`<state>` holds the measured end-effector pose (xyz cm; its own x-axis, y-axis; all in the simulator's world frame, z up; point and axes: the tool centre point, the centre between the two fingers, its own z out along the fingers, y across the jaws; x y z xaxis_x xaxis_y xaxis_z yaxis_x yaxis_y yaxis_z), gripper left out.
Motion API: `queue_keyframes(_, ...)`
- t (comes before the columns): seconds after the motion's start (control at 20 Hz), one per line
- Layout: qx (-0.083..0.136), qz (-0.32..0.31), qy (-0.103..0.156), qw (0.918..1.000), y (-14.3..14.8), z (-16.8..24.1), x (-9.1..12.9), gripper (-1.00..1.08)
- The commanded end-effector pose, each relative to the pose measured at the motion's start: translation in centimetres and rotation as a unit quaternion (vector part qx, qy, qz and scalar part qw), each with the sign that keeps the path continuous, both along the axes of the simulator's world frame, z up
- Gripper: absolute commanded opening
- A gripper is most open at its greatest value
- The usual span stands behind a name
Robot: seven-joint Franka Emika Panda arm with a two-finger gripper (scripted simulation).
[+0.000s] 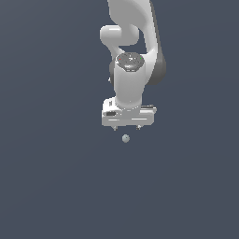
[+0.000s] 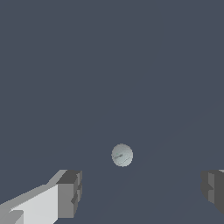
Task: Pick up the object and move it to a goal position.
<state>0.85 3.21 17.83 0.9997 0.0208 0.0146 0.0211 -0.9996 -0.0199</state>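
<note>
The flat, dark slate-blue counter (image 1: 51,186) fills both views and carries nothing but the task's thing. Above it hangs the white, rounded Panda arm (image 1: 128,79), pointing straight down and ending in the white box-shaped tool (image 1: 127,127). The tool stands wide open and holds nothing: in the wrist view its two dark grey fingers (image 2: 70,192) sit far apart at either edge of the picture, with bare counter between them. The tiny, smooth, pale grey-green ball (image 1: 125,138) lies on the counter just beyond the tool's fingertips, close to the middle of the gap between the fingers but a little ahead of the line joining them.

The step in hand looks like the approach before the grasp. To do it well, the tool probably needs a small shift forward so the ball sits on the line between the pads, then a straight descent until the pads flank the ball's middle. The ball is round and small against the wide gap, so closing should be slow and even; an off-centre pad would likely nudge it and set it rolling.

The exterior view shows the arm's pose and the tool hanging near the ball, though the tool's height above the counter is hard to judge. The wrist view alone shows the finger spread and the ball (image 2: 122,155) lying ahead of the pads.
</note>
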Motion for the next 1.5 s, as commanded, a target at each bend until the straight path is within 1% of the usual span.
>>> queue_keyframes(0.0, 0.0, 0.0, 0.0, 1.0, 0.0, 0.0, 0.0, 1.0)
queue_keyframes(0.15, -0.003, -0.002, -0.002, 1.0, -0.5, 0.1, 0.1, 1.0)
queue_keyframes(0.45, -0.017, -0.018, -0.009, 0.9997, -2.9, 0.5, 0.7, 1.0)
queue_keyframes(0.8, -0.017, -0.01, -0.008, 0.9998, -2.8, 0.2, 0.6, 1.0)
queue_keyframes(1.2, -0.019, 0.044, -0.006, 0.9988, -2.5, -1.4, 0.2, 1.0)
queue_keyframes(1.45, -0.021, 0.102, -0.004, 0.9946, -2.2, -3.0, -0.3, 1.0)
